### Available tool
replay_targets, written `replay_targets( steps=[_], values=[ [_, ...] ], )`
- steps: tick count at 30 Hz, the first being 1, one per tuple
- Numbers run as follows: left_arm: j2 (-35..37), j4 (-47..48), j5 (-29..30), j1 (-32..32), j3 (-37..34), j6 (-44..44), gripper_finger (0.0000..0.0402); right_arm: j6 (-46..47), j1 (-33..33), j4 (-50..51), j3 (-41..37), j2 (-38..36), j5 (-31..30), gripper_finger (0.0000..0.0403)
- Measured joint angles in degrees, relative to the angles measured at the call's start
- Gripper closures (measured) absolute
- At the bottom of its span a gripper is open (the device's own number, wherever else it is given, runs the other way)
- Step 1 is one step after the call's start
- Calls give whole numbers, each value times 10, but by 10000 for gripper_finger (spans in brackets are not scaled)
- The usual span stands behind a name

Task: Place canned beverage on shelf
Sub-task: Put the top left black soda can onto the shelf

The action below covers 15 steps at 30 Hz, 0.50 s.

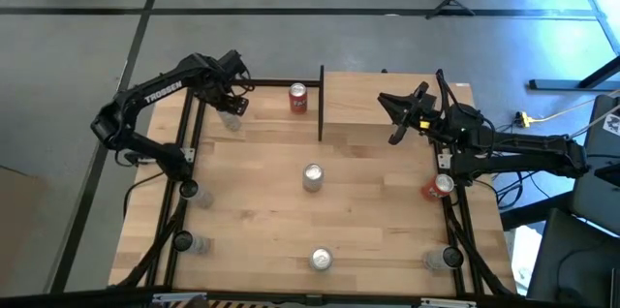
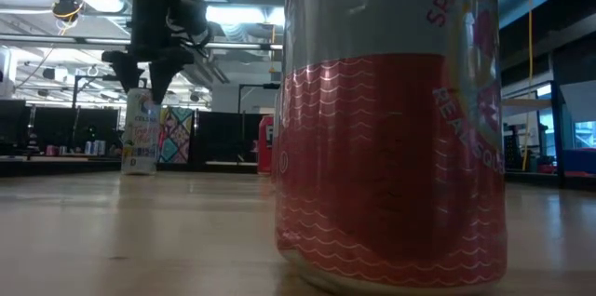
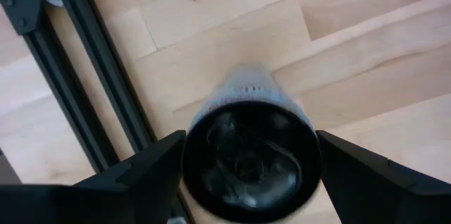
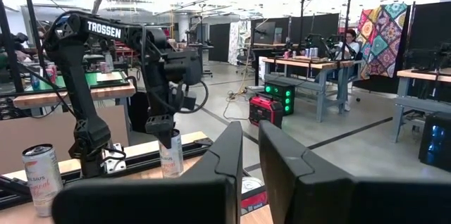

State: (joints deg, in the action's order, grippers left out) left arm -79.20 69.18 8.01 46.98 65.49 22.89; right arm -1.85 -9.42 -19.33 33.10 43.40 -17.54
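Observation:
A pale can stands upright on the table near its far left corner, beside the black frame rail. My left gripper hangs open over it and points down, with one finger on each side of the can's top. A red can stands by the black post of the shelf, a light-wood board at the far right. My right gripper is shut and holds nothing. It hovers roughly level over the shelf.
Other cans stand about the table: a silver one in the middle, one at the near edge, a red one at the right rail and several along the side rails. The near-edge can fills the low view.

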Motion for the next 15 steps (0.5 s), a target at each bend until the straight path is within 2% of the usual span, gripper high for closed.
replay_targets(
  steps=[9, 15],
  values=[
    [0, -15, 0, 0, -18, -11, 104, 0, 0, 15, 0, 0, 0, 365],
    [1, -25, 9, 0, -18, -40, 156, 0, 0, 38, 0, 0, 0, 365]
  ],
)
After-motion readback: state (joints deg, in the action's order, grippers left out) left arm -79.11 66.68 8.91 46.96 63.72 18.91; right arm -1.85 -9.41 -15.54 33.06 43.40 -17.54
